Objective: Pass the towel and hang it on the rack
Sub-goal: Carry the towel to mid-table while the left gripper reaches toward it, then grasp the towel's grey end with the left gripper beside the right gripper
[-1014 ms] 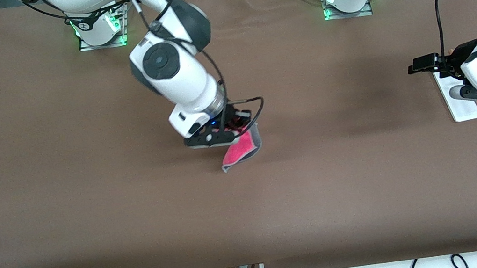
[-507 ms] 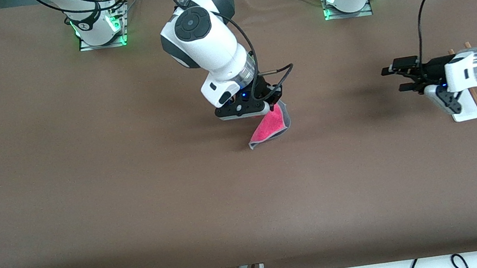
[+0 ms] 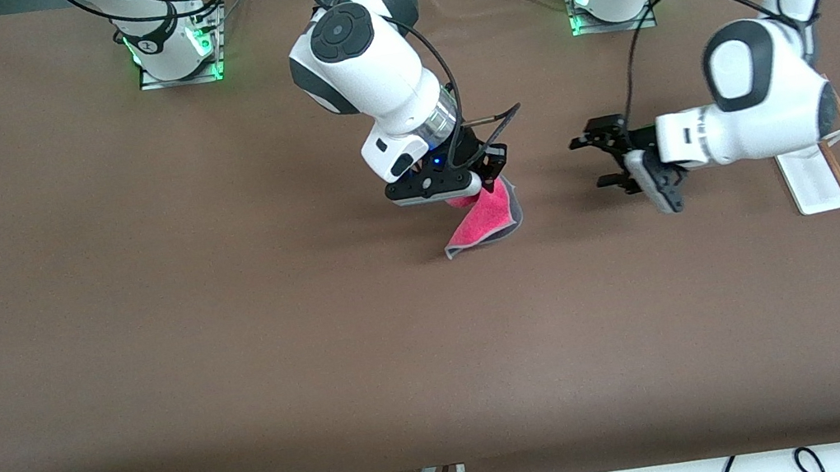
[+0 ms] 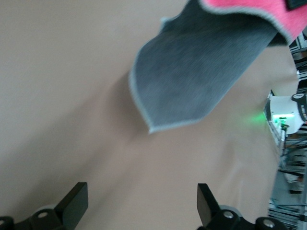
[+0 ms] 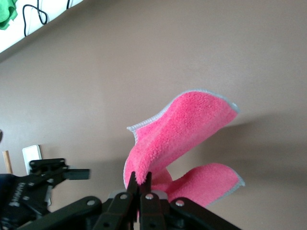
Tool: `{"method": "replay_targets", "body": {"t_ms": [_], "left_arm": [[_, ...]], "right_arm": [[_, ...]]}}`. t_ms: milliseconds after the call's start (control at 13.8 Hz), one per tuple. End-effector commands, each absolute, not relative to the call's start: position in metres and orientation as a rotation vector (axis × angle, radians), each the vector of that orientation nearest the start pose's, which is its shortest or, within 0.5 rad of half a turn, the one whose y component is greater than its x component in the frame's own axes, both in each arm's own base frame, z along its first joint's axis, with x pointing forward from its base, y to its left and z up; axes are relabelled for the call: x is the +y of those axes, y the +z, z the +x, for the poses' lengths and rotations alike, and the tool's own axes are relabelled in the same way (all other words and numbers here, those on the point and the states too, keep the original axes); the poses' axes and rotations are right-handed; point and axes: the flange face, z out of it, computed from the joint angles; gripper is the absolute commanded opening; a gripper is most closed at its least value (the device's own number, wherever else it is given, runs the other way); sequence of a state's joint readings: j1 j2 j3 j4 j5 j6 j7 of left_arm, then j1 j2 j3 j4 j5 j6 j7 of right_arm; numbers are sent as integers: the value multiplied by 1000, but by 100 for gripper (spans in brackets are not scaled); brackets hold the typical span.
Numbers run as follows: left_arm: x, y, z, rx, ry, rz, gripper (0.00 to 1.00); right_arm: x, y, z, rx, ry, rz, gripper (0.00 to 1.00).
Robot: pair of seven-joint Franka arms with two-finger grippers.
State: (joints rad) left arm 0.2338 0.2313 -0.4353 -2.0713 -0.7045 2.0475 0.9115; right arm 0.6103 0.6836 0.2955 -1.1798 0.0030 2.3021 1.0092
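I am in the handover step: my right gripper point(image 3: 480, 183) pinches the towel point(image 3: 483, 220) in the air, and my left gripper point(image 3: 599, 162), wide open just beside it, must next close on the hanging corner.

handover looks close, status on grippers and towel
Right gripper shut on towel, held over mid-table. Left gripper open, aimed at towel, gap between them. Rack bare at left arm's end. Nothing in the way.

The left arm's white body covers much of the rack point(image 3: 812, 187); the right end effector point(image 3: 463, 189) hides the towel's point(image 3: 480, 220) pinched corner.
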Motion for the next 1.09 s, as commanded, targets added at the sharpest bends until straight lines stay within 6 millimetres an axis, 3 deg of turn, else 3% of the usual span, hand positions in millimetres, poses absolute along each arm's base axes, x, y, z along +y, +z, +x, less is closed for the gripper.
{"method": "replay_targets", "body": {"t_ms": [0, 290, 579, 796, 869, 1014], "left_arm": [[-182, 329, 528, -888, 125, 2283, 100], [-234, 311, 512, -906, 235, 2307, 100], [-265, 295, 510, -922, 300, 2317, 100], [-275, 289, 518, -937, 344, 2318, 100], [-277, 289, 521, -968, 356, 2302, 96], [-271, 289, 529, -1052, 403, 2268, 55]], "right_arm": [[572, 455, 533, 292, -196, -2626, 0], [572, 456, 533, 290, -199, -2624, 0], [572, 456, 533, 286, -200, -2624, 0], [571, 456, 534, 286, -201, -2625, 0], [571, 456, 534, 286, -201, -2625, 0], [571, 456, 534, 286, -201, -2625, 0]]}}
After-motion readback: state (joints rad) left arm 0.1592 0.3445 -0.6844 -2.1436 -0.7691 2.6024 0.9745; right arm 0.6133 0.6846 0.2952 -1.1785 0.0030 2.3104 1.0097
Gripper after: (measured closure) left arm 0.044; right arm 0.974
